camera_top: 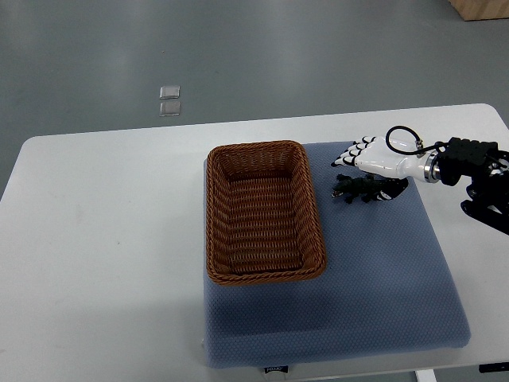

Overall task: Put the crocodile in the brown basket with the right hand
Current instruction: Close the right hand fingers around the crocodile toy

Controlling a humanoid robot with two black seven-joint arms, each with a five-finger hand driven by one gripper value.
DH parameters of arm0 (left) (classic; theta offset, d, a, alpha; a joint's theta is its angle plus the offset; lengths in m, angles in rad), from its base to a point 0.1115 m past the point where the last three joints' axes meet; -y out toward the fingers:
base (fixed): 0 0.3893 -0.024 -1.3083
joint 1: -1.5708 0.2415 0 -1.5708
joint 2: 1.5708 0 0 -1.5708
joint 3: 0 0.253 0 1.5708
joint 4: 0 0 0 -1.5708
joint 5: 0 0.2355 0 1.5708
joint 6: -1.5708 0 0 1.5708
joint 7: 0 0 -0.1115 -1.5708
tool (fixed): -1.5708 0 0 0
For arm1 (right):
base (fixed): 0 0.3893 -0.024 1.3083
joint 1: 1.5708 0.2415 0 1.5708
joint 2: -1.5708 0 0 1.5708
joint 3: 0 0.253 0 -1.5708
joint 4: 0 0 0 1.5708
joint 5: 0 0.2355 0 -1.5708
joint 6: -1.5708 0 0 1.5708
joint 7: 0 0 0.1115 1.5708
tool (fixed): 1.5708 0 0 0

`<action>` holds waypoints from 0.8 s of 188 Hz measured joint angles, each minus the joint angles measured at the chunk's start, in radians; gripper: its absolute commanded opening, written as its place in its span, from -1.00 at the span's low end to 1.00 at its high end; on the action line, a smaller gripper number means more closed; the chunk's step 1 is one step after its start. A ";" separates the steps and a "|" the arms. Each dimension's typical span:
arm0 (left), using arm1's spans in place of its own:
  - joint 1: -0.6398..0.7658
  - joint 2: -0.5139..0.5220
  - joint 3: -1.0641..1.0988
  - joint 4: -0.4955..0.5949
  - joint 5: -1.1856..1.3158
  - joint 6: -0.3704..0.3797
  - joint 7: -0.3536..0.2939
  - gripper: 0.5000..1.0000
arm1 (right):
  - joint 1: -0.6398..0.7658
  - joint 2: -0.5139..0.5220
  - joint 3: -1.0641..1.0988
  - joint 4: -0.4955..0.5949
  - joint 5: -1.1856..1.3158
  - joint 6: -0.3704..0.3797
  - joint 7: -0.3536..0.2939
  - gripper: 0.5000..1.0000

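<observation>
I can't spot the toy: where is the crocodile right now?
Top view: the crocodile lies on the blue mat, just right of the brown basket, beside the right hand.

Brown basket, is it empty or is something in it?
Empty: only bare weave shows inside the brown basket. The crocodile lies outside it on the blue mat, by the right hand.

There was only one camera. It looked down steeply from the robot's own side and faced away from the robot. The white table (103, 239) filled most of the view, with the brown basket (265, 211) near the centre. Grey floor (238, 48) showed beyond the far edge. The bottom of the view cut the near edge.
</observation>
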 measured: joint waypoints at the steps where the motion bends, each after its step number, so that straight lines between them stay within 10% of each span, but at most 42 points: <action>1: 0.000 0.000 0.000 0.000 0.000 0.000 0.000 1.00 | 0.000 0.000 0.000 0.000 0.000 0.000 0.000 0.72; 92: 0.000 0.000 0.000 0.000 0.000 0.000 0.000 1.00 | 0.000 0.023 -0.018 -0.003 0.000 -0.005 -0.003 0.59; 150: 0.000 0.000 0.000 0.000 0.000 0.000 0.000 1.00 | 0.000 0.024 -0.043 -0.004 0.000 0.004 -0.012 0.01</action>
